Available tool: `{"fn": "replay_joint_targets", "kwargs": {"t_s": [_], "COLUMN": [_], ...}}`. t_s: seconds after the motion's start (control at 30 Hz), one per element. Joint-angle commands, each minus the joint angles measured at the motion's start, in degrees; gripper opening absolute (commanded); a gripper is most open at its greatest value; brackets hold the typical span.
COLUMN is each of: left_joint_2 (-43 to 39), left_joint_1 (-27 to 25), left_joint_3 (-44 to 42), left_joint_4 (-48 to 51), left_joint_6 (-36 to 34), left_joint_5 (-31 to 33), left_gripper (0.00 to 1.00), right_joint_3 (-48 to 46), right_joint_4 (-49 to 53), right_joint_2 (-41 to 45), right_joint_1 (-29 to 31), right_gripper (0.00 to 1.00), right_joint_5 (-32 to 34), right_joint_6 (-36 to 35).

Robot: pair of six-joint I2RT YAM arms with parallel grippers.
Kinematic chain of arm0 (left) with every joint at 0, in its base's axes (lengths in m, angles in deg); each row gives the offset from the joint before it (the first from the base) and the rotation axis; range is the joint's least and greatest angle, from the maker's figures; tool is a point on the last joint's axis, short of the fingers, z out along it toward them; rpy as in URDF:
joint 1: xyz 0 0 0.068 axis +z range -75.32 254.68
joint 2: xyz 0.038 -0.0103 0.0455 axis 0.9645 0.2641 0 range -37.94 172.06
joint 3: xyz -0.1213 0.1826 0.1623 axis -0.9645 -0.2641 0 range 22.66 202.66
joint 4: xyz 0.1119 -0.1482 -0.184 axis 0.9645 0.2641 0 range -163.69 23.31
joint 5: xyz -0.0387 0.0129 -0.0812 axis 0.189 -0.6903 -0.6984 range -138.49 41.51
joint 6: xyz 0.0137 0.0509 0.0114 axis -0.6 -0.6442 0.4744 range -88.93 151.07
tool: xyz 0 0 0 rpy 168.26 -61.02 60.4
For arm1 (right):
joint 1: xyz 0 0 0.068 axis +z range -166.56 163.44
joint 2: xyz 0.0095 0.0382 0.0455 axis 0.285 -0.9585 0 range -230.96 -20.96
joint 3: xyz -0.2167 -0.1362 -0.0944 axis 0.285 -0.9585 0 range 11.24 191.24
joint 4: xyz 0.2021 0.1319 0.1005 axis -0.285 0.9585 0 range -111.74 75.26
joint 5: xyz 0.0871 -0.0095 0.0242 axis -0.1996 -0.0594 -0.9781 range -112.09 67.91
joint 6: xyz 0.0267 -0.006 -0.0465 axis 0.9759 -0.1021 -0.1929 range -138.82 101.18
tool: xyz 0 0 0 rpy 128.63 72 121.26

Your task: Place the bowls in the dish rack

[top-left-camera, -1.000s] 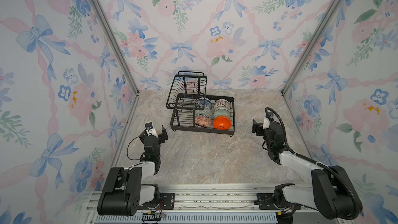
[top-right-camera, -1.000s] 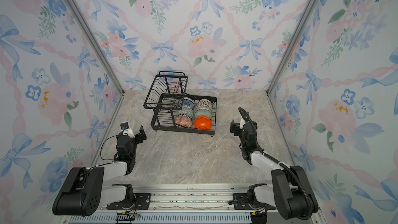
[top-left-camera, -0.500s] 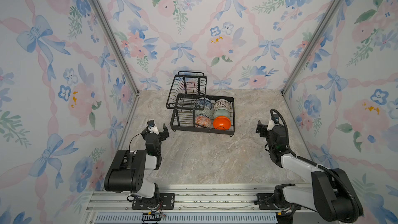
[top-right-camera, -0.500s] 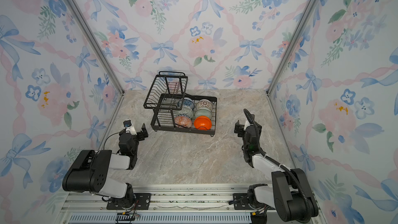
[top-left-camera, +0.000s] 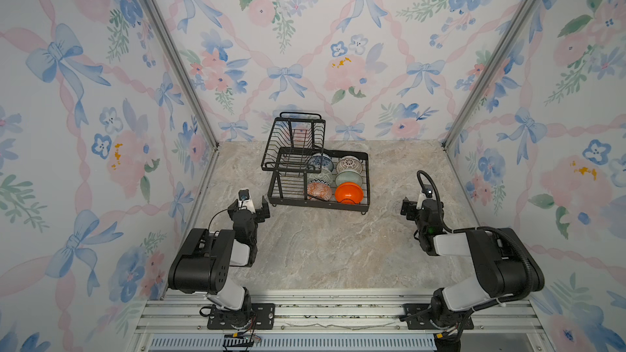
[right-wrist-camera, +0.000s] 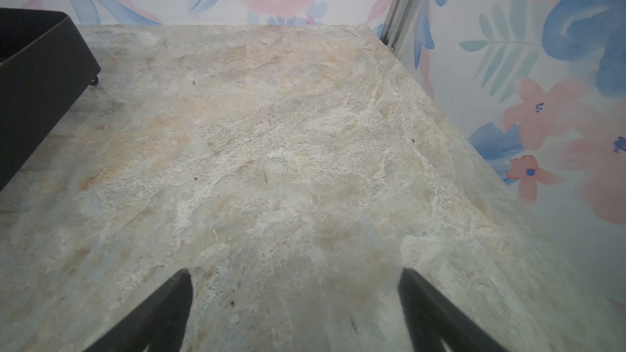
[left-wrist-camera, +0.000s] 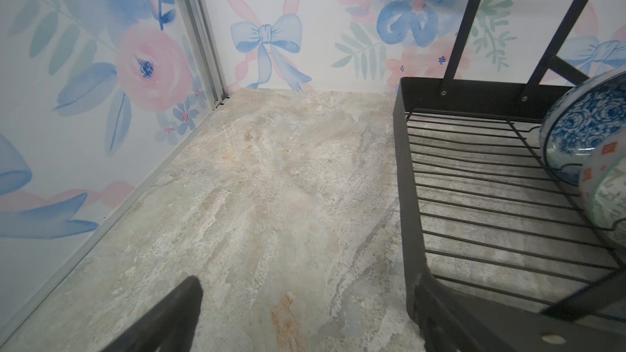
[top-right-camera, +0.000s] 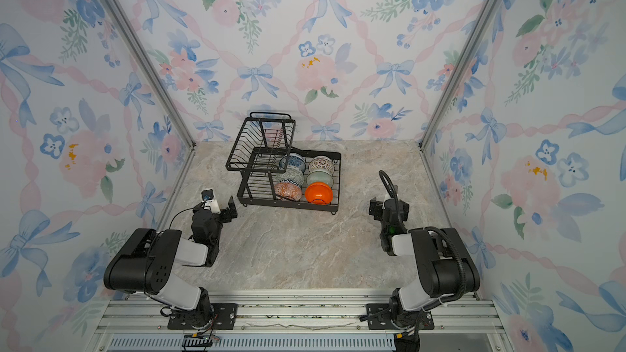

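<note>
**Bowls all in the dish rack, both arms folded back**

Bowls, six of them, stand in the lower tray of the dish rack (top-left-camera: 318, 204), in two rows. In the row nearer the left tool (top-left-camera: 249, 210) are the blue-white floral bowl (top-left-camera: 320, 161), the grey-green bowl (top-left-camera: 320, 177) and the orange-white geometric bowl (top-left-camera: 319, 191). In the row nearer the right tool (top-left-camera: 421, 209) are the white-brown lattice bowl (top-left-camera: 349, 164), the pale mint bowl (top-left-camera: 349, 177) and the plain orange bowl (top-left-camera: 349, 193).

The rack lies ahead of the left tool and to its right, with its near corner just beside that tool. From the right tool it lies ahead and to the left, well apart, with bare table (top-left-camera: 321, 248) between them. The upper basket (top-left-camera: 291, 145) holds nothing that I can make out.

Both tools are spread wide and hold nothing. The right wrist view shows two dark fingers (right-wrist-camera: 159, 313) far apart over bare table, with a corner of the rack off to one side. The left wrist view shows the rack's wall and the floral bowl close ahead.

Compared with a second ago, the rack and the bowls have not moved. The left tool is almost where it was, but the arm behind it has folded up from lying low along the table. The right tool has drawn back a little from the rack, and its arm has also risen into a fold. Both tools are as wide open as before.
</note>
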Motion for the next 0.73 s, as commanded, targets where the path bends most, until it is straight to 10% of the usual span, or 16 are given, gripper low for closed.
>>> {"fn": "replay_joint_targets", "kwargs": {"t_s": [0.0,0.7], "left_joint_2": [0.2,0.1], "left_joint_1": [-0.6,-0.6], "left_joint_3": [0.3,0.3], "left_joint_4": [-1.1,-1.1], "left_joint_6": [-1.4,-1.4], "left_joint_5": [0.9,1.0], "left_gripper": [0.98,0.98], "right_joint_3": [0.3,0.3], "right_joint_4": [-4.3,-4.5], "right_joint_2": [-0.1,-0.2], "right_joint_1": [-0.6,0.1], "right_gripper": [0.97,0.97], "right_joint_5": [-1.1,-0.2], "right_joint_6": [-0.2,-1.0]}}
